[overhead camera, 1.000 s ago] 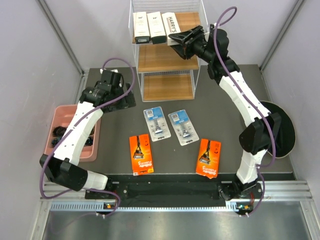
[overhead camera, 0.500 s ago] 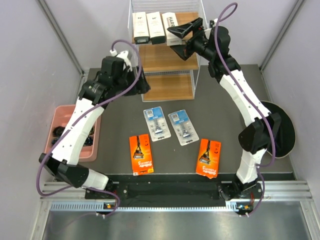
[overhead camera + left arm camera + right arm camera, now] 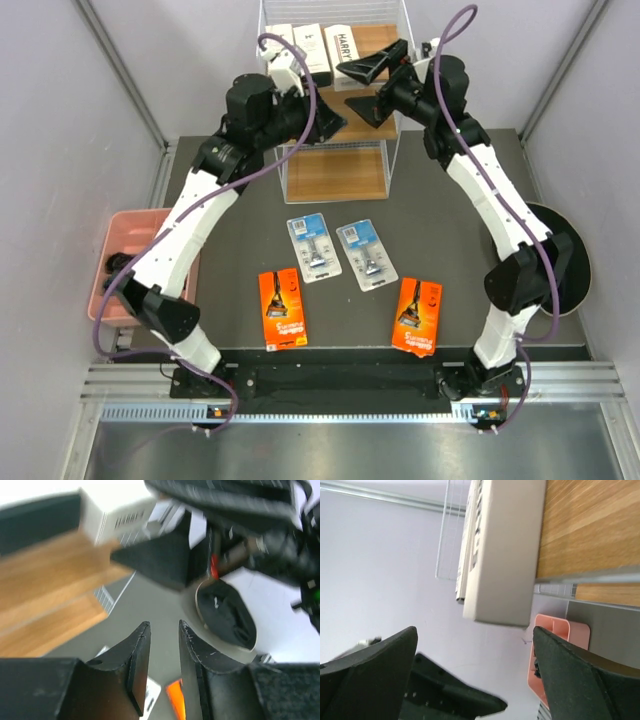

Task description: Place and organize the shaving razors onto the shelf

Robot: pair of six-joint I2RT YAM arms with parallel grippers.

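Three long white razor boxes lie side by side on the top tier of the shelf (image 3: 335, 175); the rightmost is the HARRY'S box (image 3: 342, 42) (image 3: 505, 550) (image 3: 120, 515). My right gripper (image 3: 345, 85) (image 3: 474, 629) hangs wide open just in front of that box's near end, touching nothing. My left gripper (image 3: 330, 120) (image 3: 164, 625) is raised beside the shelf's middle tier, close to the right one, its jaws a narrow gap apart with nothing between. On the table lie two blue blister packs (image 3: 314, 247) (image 3: 366, 255) and two orange cards (image 3: 283, 308) (image 3: 417, 315).
A pink compartment tray (image 3: 125, 260) (image 3: 552, 650) with dark small items sits at the left table edge. A round bin with a black inside lies at the right edge. The two arms' heads nearly meet in front of the shelf's wire frame (image 3: 395, 150).
My left arm has swung from near the pink tray up to the shelf front, and its jaws have narrowed. My right jaws have spread wide, leaving the HARRY'S box lying free on the top tier.
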